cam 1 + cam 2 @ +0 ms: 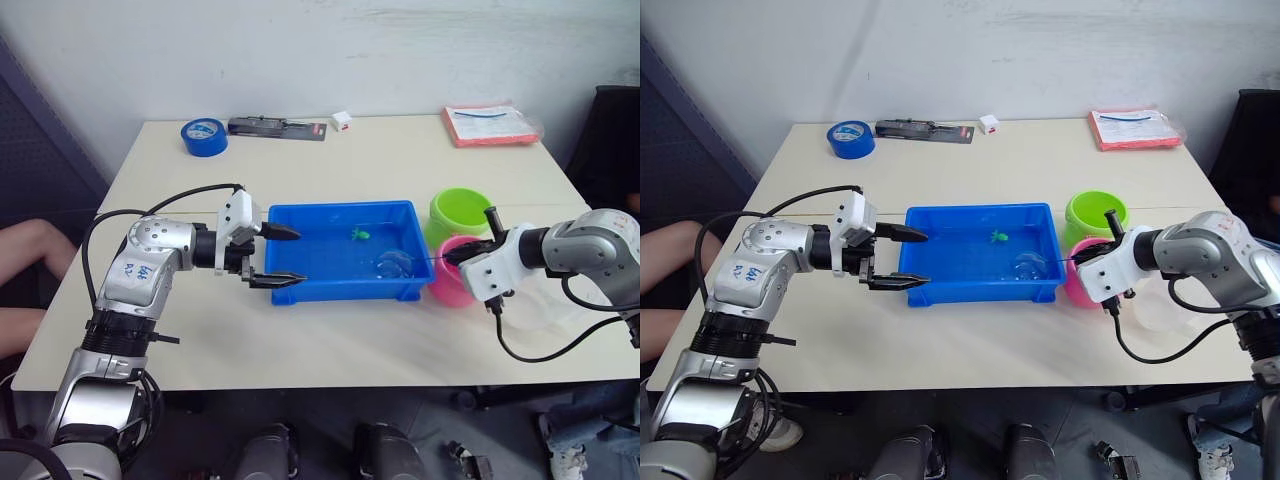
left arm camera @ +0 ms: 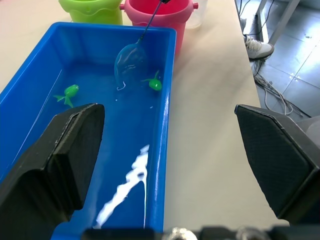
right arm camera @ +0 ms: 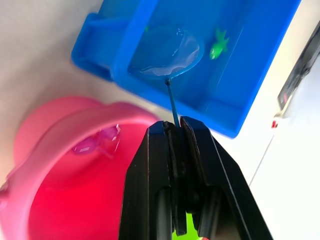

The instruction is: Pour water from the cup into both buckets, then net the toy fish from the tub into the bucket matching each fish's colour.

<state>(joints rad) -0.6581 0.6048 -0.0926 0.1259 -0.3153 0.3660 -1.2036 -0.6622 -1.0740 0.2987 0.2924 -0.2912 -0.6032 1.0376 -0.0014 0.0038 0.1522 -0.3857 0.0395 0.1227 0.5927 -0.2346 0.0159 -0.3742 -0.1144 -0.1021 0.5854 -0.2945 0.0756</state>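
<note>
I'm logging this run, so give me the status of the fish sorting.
Done: pink fish already lie in the pink bucket. In hand: the right gripper is shut on the net, its hoop down in the blue tub. The left gripper is open at the tub's near end. Left: two green fish are in the tub, still to go into the green bucket.

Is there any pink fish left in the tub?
No: the left wrist view shows two green fish in the tub, none pink.
</note>
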